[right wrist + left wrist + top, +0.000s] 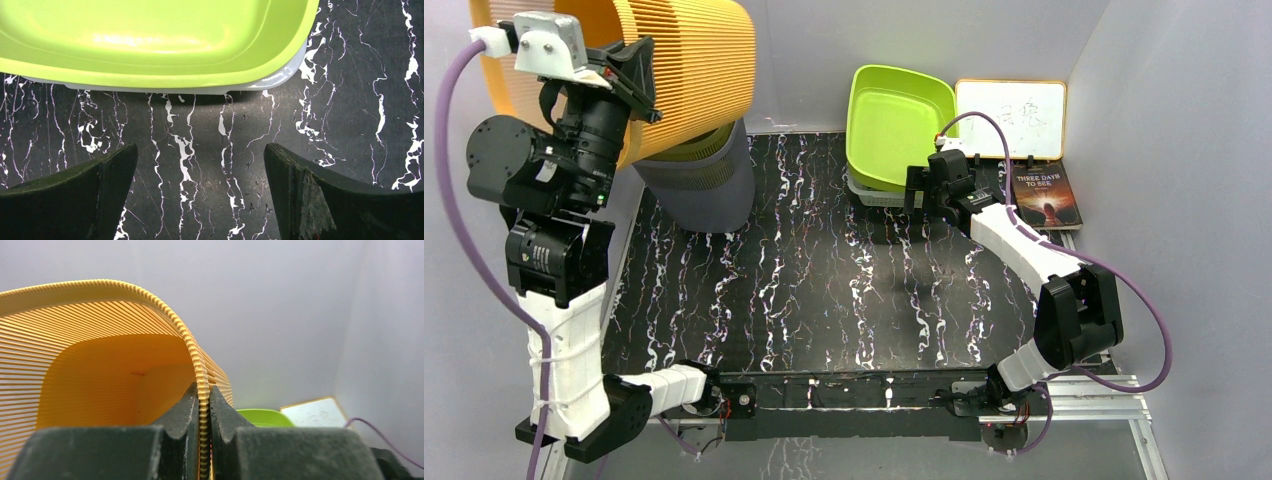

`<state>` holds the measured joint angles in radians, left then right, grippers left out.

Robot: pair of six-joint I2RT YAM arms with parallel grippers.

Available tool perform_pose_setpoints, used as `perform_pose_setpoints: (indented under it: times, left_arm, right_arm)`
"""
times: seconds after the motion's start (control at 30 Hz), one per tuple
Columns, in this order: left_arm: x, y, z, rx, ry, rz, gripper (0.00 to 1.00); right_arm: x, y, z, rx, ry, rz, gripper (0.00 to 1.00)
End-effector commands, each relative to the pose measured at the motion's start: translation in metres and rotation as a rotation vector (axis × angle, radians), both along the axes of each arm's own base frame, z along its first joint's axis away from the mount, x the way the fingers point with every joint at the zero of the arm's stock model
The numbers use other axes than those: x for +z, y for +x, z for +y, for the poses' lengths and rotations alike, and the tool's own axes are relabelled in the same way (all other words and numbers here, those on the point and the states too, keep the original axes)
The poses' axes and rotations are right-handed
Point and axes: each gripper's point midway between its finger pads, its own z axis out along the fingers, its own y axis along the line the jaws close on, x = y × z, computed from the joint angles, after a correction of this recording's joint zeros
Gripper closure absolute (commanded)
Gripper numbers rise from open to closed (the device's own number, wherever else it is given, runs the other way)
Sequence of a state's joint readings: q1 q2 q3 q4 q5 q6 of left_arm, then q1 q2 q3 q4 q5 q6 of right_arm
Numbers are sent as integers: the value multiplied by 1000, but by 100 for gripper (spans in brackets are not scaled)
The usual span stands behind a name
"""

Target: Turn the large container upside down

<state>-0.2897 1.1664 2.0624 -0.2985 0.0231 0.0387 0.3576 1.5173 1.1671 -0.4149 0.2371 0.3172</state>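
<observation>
The large container (689,60) is an orange ribbed bin, held up in the air at the back left and tipped on its side. My left gripper (639,75) is shut on its rim. In the left wrist view the ribbed rim (197,360) runs down between the two dark fingers, and the left gripper (202,390) pinches it with the bin's orange inside (100,375) to the left. My right gripper (921,190) hovers open over the marbled table just in front of the green tray (894,120). In the right wrist view nothing lies inside the right gripper (200,150).
A dark grey bin (699,190) stands under the orange one at the back left. The green tray (150,40) rests on a white one against the back wall. A whiteboard (1011,118) and a book (1046,195) lie at the back right. White walls close in both sides.
</observation>
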Motion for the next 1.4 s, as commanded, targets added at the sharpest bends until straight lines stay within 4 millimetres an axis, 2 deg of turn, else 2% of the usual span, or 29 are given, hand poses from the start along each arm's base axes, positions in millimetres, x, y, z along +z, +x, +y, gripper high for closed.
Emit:
perform_pose_setpoints:
  times: [0.0,0.07,0.13,0.3,0.47,0.53,0.63,0.8,1.03,1.13,1.37]
  left_arm:
    - [71,-85,-8,-174,-31,-295,100]
    - [65,-84,-19,-230,-11,-251,100]
    - [52,-81,-36,-319,14,-189,100]
    - [-3,-67,-78,-554,56,25,100]
    - [-61,-56,-91,-617,74,199,100]
    - [-80,-51,-95,-632,87,260,100]
    - [-112,-36,-99,-633,107,380,100]
    - [-172,-6,-97,-565,130,568,100]
    - [-252,23,-103,-534,129,770,100]
    - [-275,29,-109,-535,126,816,100]
    - [-318,32,-142,-522,185,913,100]
  right_arm:
    - [43,19,0,-41,45,-135,2]
    - [46,20,-6,-70,30,-146,2]
    - [59,23,-12,-114,32,-177,2]
    - [108,30,-32,-211,55,-283,2]
    - [161,24,-54,-294,62,-388,2]
    - [177,21,-54,-284,81,-418,2]
    - [190,18,-51,-263,98,-428,2]
    - [192,16,-45,-232,119,-420,2]
    - [177,15,-37,-186,122,-378,2]
    - [172,14,-36,-177,119,-368,2]
    - [163,12,-34,-164,113,-350,2]
